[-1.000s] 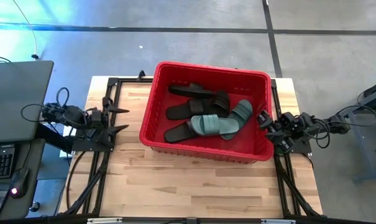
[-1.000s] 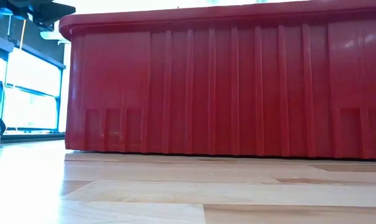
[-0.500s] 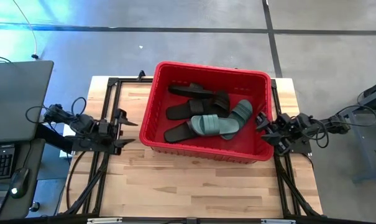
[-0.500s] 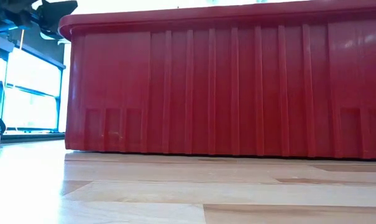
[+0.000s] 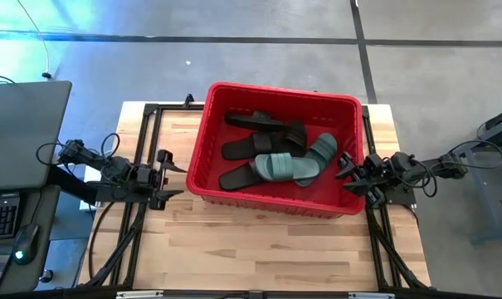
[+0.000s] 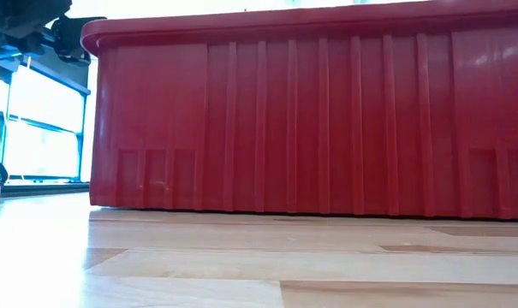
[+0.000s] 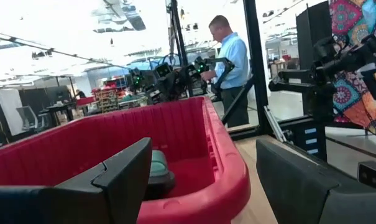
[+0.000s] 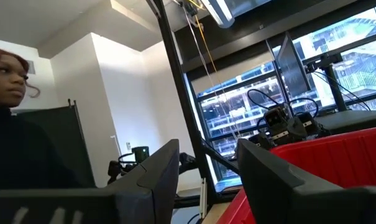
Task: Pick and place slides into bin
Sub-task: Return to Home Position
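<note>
the slides are all inside the red bin [image 5: 199, 143], none on the wooden table [image 5: 259, 241]. the black slides [image 5: 257, 146] lie crossed over one another toward the bin's left and middle. the two sage-green slides [image 5: 285, 167] sit on top toward its right, one flat along the near side, the other tilted against it. the bin stands on the table's far half, and in the low view its ribbed wall [image 6: 327, 120] fills nearly the whole picture.

the left gripper [image 5: 177, 178] hovers just beside the bin's left wall, pointing at it. its fingers [image 7: 122, 171] are spread wide, with the bin's thick rim and a bit of green slide [image 7: 158, 169] showing between them. the right gripper [image 5: 347, 173] hangs at the bin's right rim, its fingers [image 8: 150, 177] parted with a clear gap and holding nothing.

beyond the table, a person in a light blue shirt [image 7: 234, 56] stands in the room, and another person [image 8: 13, 143] shows at the edge of the right wrist view.
</note>
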